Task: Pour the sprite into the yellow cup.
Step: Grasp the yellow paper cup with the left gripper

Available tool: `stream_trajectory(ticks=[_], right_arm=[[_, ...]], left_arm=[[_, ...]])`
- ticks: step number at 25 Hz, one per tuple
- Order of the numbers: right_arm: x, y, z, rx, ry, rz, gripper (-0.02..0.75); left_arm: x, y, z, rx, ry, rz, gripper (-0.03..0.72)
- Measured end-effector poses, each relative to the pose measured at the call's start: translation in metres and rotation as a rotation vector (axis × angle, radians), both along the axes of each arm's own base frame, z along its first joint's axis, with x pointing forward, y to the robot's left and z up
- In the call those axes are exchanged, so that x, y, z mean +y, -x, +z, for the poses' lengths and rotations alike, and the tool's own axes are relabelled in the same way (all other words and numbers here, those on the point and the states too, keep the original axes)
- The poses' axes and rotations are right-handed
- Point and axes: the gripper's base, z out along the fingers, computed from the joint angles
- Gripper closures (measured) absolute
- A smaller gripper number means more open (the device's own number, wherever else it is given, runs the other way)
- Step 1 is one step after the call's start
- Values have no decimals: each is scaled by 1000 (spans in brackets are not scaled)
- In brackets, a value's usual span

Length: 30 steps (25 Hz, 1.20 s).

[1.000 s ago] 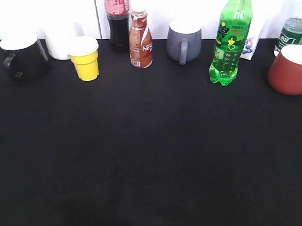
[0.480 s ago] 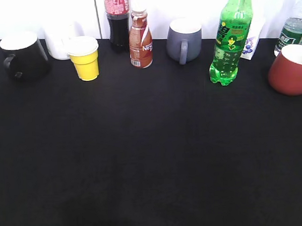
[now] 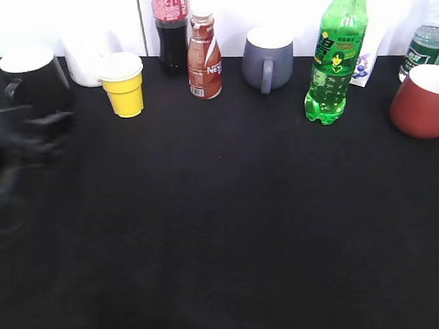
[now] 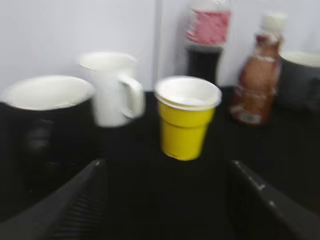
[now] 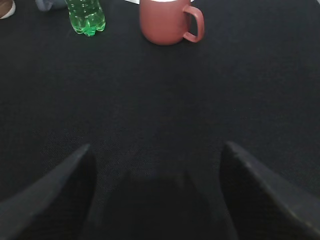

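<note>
The sprite (image 3: 336, 59), a tall bright green bottle, stands upright at the back right of the black table; its base shows in the right wrist view (image 5: 86, 17). The yellow cup (image 3: 124, 85) stands at the back left and fills the middle of the left wrist view (image 4: 187, 118). My left gripper (image 4: 165, 172) is open and empty, a little in front of the cup; in the exterior view it is a dark blur at the left edge (image 3: 20, 146). My right gripper (image 5: 156, 152) is open and empty above bare table, well short of the sprite.
A black mug (image 3: 35, 78) and a white mug (image 3: 89, 57) stand left of the cup. A cola bottle (image 3: 171, 32), a brown bottle (image 3: 204, 60), a grey mug (image 3: 267, 60), a red mug (image 3: 420, 102) and a green-labelled clear bottle (image 3: 426, 45) line the back.
My left arm has come into the exterior view at the left edge as a dark blur. The bottles and cups have not moved.
</note>
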Motion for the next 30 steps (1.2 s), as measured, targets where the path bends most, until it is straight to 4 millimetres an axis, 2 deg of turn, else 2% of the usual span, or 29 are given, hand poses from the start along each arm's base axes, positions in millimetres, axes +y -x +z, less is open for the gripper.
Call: stream_trajectory(ticks=[3, 5, 8, 14, 19, 26, 30], right_arm=[[0, 0, 0, 0, 0, 0, 153], [0, 0, 0, 0, 0, 0, 153], [0, 0, 0, 0, 0, 0, 153], [0, 0, 0, 0, 0, 0, 153], [0, 0, 0, 0, 0, 0, 153], [0, 0, 0, 0, 0, 0, 153], [0, 0, 0, 0, 0, 0, 153]], left_arm=[[-25, -31, -8, -22, -31, -47, 134], [-32, -50, -20, -34, -22, -52, 122], [-38, -69, -39, -29, -17, -51, 57], [-45, -97, -61, -30, -8, -33, 49], [-53, -128, -67, -64, -1, -27, 49], [-61, -161, -73, -101, 20, 0, 49], [-62, -164, -83, -113, 25, 2, 53]])
